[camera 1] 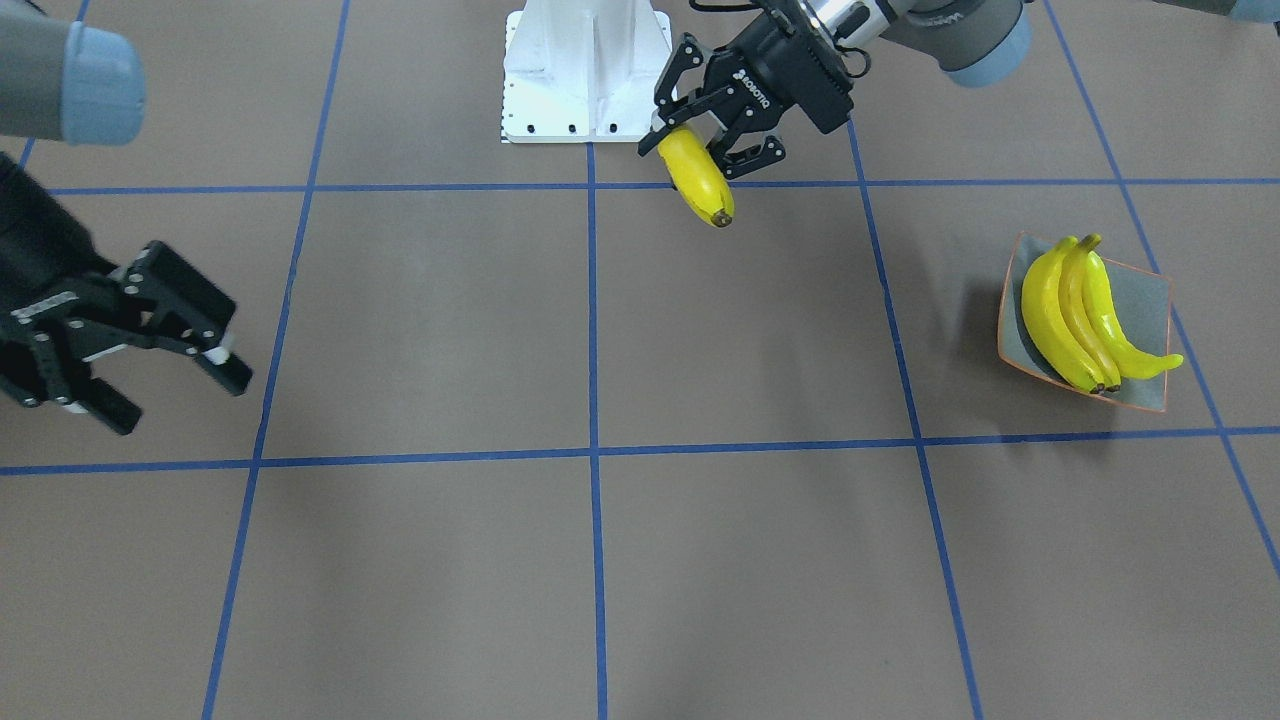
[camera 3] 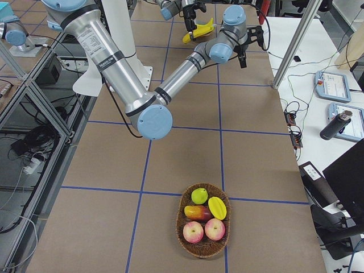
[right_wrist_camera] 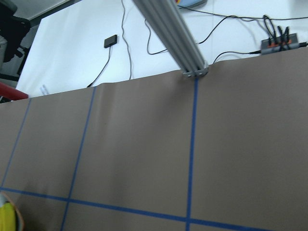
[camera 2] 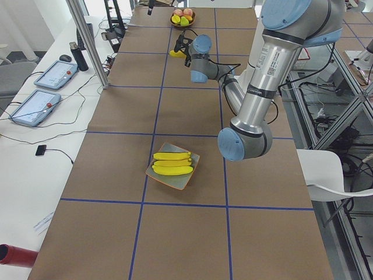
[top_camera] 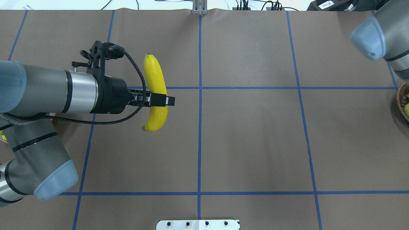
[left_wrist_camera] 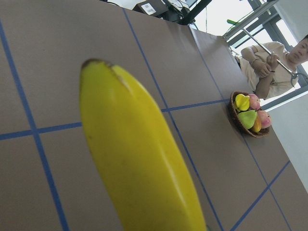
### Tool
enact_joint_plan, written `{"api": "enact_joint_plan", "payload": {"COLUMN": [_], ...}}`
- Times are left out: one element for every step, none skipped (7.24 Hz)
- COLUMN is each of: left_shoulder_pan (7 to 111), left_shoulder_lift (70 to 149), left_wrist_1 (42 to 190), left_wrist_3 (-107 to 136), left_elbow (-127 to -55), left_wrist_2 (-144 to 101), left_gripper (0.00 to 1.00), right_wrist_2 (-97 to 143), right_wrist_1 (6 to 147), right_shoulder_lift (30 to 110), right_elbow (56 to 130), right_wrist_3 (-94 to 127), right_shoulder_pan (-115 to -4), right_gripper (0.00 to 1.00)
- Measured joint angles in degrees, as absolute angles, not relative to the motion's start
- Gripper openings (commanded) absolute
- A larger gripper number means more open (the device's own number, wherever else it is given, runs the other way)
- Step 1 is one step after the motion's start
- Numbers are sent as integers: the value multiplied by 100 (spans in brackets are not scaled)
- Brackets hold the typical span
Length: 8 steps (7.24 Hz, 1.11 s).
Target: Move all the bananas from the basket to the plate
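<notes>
Left tool (camera 1: pixel 705 150), on the front-facing camera, is clamped across the middle of one banana (camera 1: pixel 700 190), holding it off the tabletop (camera 1: pixel 750 330) just in front of the white base (camera 1: pixel 585 70), dark tip pointing down. Well off from the base on the left arm's side sits the plate (camera 1: pixel 1145 295) with three bananas (camera 1: pixel 1075 310) lying side by side in it. The right tool (camera 1: pixel 180 395) hangs well off on the base's other side, jaws spread wide, with nothing between them. The surface is matte brown, ruled into big squares by blue tape (camera 1: pixel 592 330).

From overhead, I see the held banana crosswise in the closed fingers, out beyond the base and toward its left-arm side. The basket (top_camera: pixel 401 105) just shows at the far right edge, well away from the base.

The left-end camera shows the loaded plate near me and the basket at the tabletop's far end, past the base. A white side bench (camera 2: pixel 23 146) carries two tablets (camera 2: pixel 55 73) and cables.

The right-end camera shows the basket close up, holding apples, a green fruit and other pieces, with the lifted banana far beyond the base.

The left wrist camera is filled by the banana. Behind it are the basket and a person (left_wrist_camera: pixel 269 62) seated past the tabletop's end.

The right wrist camera gives me brown surface, tape lines, an aluminium post (right_wrist_camera: pixel 171 36) at the edge and a power strip (right_wrist_camera: pixel 281 43) on the white bench.
</notes>
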<state>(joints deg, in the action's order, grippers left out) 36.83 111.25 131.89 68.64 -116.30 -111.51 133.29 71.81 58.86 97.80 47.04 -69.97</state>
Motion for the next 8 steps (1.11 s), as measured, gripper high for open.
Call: {"api": "enact_joint_plan", "payload": {"left_shoulder_pan": [3869, 4129, 4440, 4792, 5061, 5267, 5429, 5563], "left_shoulder_lift": [10813, 10470, 10139, 9756, 9335, 8912, 8570, 8298], "left_wrist_1": [12770, 12396, 12137, 11993, 11937, 11913, 11877, 11824], "left_wrist_3": [6843, 6797, 6661, 6283, 5789, 5191, 4494, 3587], "left_elbow": [-11924, -12173, -12327, -12398, -12414, -12393, -12341, -12234], "left_wrist_2": [-11149, -11184, -11306, -11490, -11620, -11688, -11699, -11678], "left_gripper": [0, 0, 0, 0, 0, 0, 0, 0], "right_wrist_2": [13517, 13572, 13557, 13517, 13479, 13465, 13468, 13472], "right_wrist_1": [7246, 7409, 7634, 7781, 7831, 7833, 7820, 7811], "right_shoulder_lift": [6224, 6537, 6817, 7086, 7277, 7392, 7436, 7449], "right_elbow": [9708, 9670, 9649, 9572, 9403, 9159, 8962, 8861], "right_wrist_3": [3959, 3186, 2370, 1526, 807, 198, -169, -334], "right_shoulder_pan": [-7341, -7617, -7839, -8010, -8149, -8273, -8342, -8371], "right_gripper": [100, 100, 100, 100, 100, 100, 100, 100]}}
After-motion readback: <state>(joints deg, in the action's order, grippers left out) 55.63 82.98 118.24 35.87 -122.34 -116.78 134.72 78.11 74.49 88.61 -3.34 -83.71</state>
